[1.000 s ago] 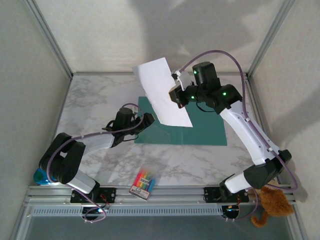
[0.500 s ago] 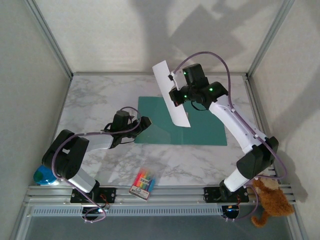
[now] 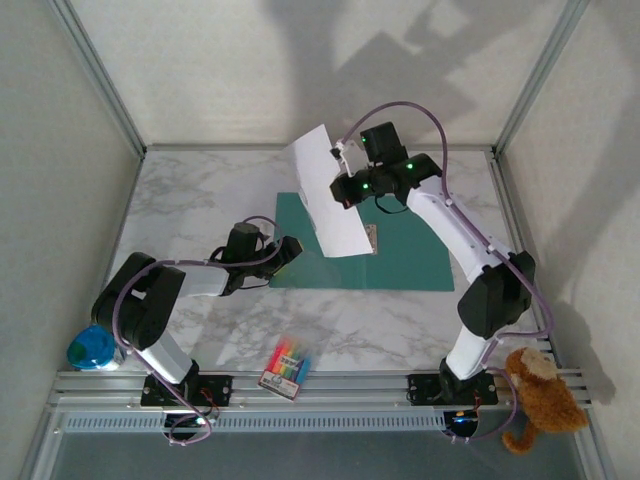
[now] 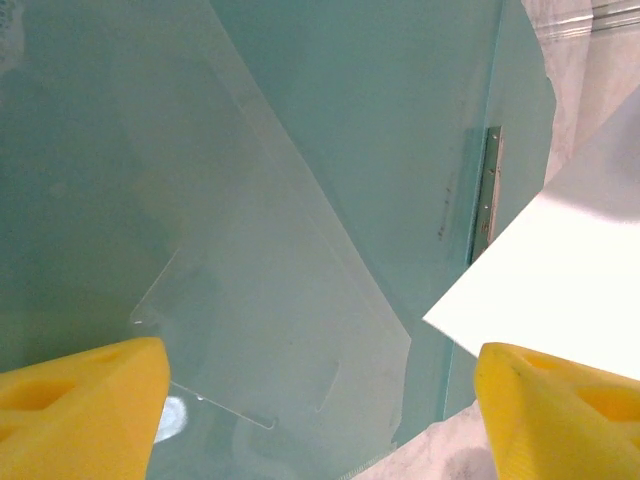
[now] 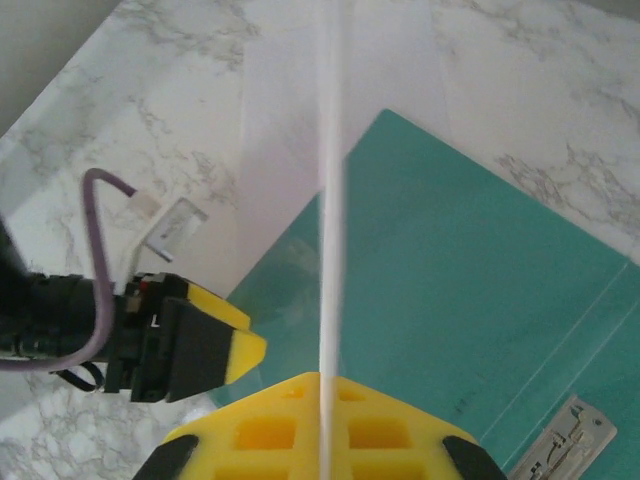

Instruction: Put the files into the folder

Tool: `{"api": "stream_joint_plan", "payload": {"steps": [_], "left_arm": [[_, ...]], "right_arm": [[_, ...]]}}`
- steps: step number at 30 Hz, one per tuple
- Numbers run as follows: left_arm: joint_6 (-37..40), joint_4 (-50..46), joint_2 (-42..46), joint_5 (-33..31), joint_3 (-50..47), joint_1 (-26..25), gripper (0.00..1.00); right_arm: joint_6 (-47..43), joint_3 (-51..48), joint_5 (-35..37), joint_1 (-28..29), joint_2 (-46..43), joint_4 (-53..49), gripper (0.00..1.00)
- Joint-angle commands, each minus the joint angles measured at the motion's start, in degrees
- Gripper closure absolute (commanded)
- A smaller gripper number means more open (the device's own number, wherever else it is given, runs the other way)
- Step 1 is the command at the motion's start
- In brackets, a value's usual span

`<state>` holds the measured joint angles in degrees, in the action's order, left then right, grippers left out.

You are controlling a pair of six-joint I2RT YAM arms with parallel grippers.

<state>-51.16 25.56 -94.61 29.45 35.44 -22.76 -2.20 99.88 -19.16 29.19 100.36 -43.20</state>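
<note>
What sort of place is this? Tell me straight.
Probably a robot test cell, not an office: a marble-look table walled by plain panels in a metal frame, with the left arm and right arm bolted to a rail at its near edge.

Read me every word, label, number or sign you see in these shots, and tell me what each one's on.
No text can be read.
Pen packet: pale label strip at its near end, print too small to read.
White sheet: blank.
Green folder: unmarked.
</note>
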Motion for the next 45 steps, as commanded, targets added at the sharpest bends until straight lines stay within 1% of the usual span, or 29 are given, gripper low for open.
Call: {"api": "stream_joint_plan", "payload": {"steps": [1,3,6,11,15,20,24,26,32,37,45], "left_arm": [[0.9,1.2,-0.7,1.0,0.1,0.5,0.2],[0.9,1.1,-0.8,1.1,0.1,0.5,0.2],[1.3,0.3,-1.1,1.2,0.2,0.5,0.2],[1.6,-1.3,-0.7,0.3,0.4,0.5,0.2],[1.6,-2.3,-0.2,0.3,1.4,0.5,0.2],[2.0,-3.4,-0.2,0.4,2.5,0.5,0.2],[1.8,-3.3,-0.3,0.5,2.4,0.5,0.2],[1.8,-3.2,-0.3,0.7,2.1,0.5,0.2],[1.8,-3.1,-0.1,1.0,1.9,0.5,0.2],[1.6,-3.1,0.1,0.9,1.6,0.5,0.2],[1.2,-3.2,0.4,0.9,1.3,0.4,0.2]], "right_arm": [[1.1,0.7,-2.1,-2.8,3.1,-0.2,1.0],[0.3,2.5,-1.5,-3.6,5.6,-0.9,1.0],[-2.2,5.4,3.9,-4.0,9.0,-2.8,1.0],[-9.1,3.5,7.9,-4.0,10.8,1.1,1.0],[-11.8,3.7,10.3,-4.4,11.4,1.1,1.0],[-17.2,0.0,6.8,-5.6,9.0,2.9,1.0],[-18.9,-4.1,3.8,-7.1,6.5,6.4,1.0],[-19.1,-5.4,1.7,-7.9,5.6,7.3,1.0],[-19.9,-8.3,-1.6,-9.8,4.1,8.9,1.0],[-20.0,-10.7,-6.4,-10.8,3.0,9.4,1.0],[-17.1,-14.7,-11.6,-12.3,2.5,12.1,1.0]]}}
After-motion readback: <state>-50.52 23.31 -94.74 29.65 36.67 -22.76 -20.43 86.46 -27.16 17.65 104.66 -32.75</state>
